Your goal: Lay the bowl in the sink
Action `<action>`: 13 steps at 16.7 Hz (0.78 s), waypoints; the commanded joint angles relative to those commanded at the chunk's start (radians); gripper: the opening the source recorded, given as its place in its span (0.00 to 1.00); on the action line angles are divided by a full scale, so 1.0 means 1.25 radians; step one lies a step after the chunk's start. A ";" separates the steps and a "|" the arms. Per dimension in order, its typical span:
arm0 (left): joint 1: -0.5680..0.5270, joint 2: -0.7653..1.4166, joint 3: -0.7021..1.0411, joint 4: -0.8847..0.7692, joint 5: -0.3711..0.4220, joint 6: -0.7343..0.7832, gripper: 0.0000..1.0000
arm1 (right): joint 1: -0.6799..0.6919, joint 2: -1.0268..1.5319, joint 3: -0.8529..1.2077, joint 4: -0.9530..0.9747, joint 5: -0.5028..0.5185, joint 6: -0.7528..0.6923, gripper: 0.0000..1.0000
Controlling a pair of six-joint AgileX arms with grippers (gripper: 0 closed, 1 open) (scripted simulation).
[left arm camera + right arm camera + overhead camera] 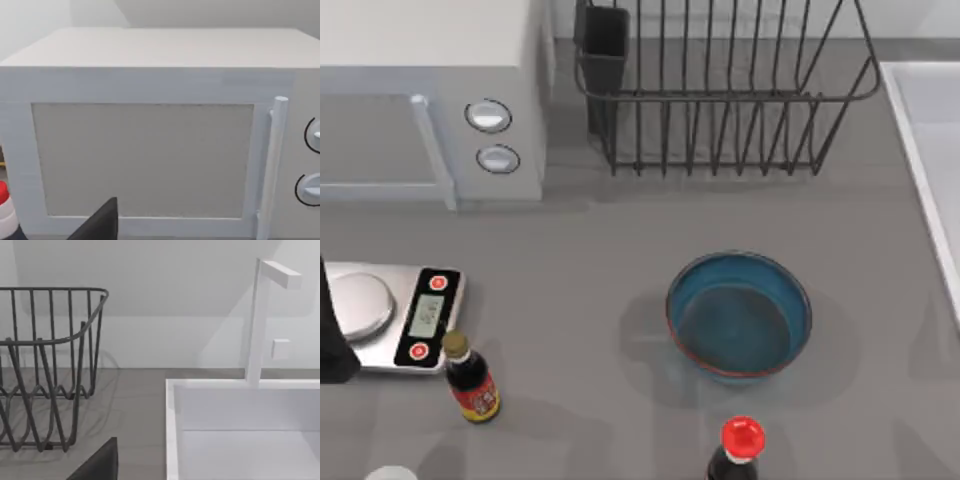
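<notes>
The deep blue bowl (738,315) with its reddish-brown rim sits upright on the grey counter, right of centre and in front of the dish rack. The pale sink (932,150) lies along the right edge, its white rim (172,430) showing up close in the right wrist view with a white faucet (259,320) behind it. A dark piece of my left arm (330,340) shows at the far left edge beside the scale. A dark part of my left gripper (100,225) points at the microwave door. A dark part of my right gripper (100,462) hangs between rack and sink.
A black wire dish rack (720,90) stands at the back, and a white microwave (430,100) at the back left. A kitchen scale (390,315) and a soy sauce bottle (472,378) sit front left. A red-capped bottle (740,448) stands just in front of the bowl.
</notes>
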 joint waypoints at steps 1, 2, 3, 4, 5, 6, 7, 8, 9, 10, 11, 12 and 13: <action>0.000 0.000 0.000 0.000 0.000 0.000 1.00 | 0.000 0.000 0.000 0.000 0.000 0.000 1.00; 0.000 0.000 0.000 0.000 0.000 0.000 1.00 | 0.000 0.000 0.000 0.000 0.000 0.000 1.00; 0.000 0.000 0.000 0.000 0.000 0.000 1.00 | 0.007 0.008 0.008 -0.006 0.000 0.005 1.00; 0.000 0.000 0.000 0.000 0.000 0.000 1.00 | 0.020 0.025 0.024 -0.020 0.000 0.015 1.00; 0.000 0.000 0.000 0.000 0.000 0.000 1.00 | 0.039 0.050 0.049 -0.039 0.001 0.030 1.00; 0.000 0.000 0.000 0.000 0.000 0.000 1.00 | 0.062 0.083 0.082 -0.064 0.002 0.049 1.00; 0.000 0.000 0.000 0.000 0.000 0.000 1.00 | 0.088 0.125 0.123 -0.095 0.003 0.070 1.00; 0.000 0.000 0.000 0.000 0.000 0.000 1.00 | 0.117 0.176 0.171 -0.130 0.005 0.094 1.00; 0.000 0.000 0.000 0.000 0.000 0.000 1.00 | 0.147 0.235 0.224 -0.169 0.007 0.120 1.00; 0.000 0.000 0.000 0.000 0.000 0.000 1.00 | 0.178 0.302 0.283 -0.213 0.009 0.146 1.00; 0.000 0.000 0.000 0.000 0.000 0.000 1.00 | 0.209 0.378 0.346 -0.260 0.010 0.174 1.00; 0.000 0.000 0.000 0.000 0.000 0.000 1.00 | 0.240 0.460 0.411 -0.310 0.012 0.201 1.00; 0.000 0.000 0.000 0.000 0.000 0.000 1.00 | 0.270 0.548 0.477 -0.362 0.013 0.228 1.00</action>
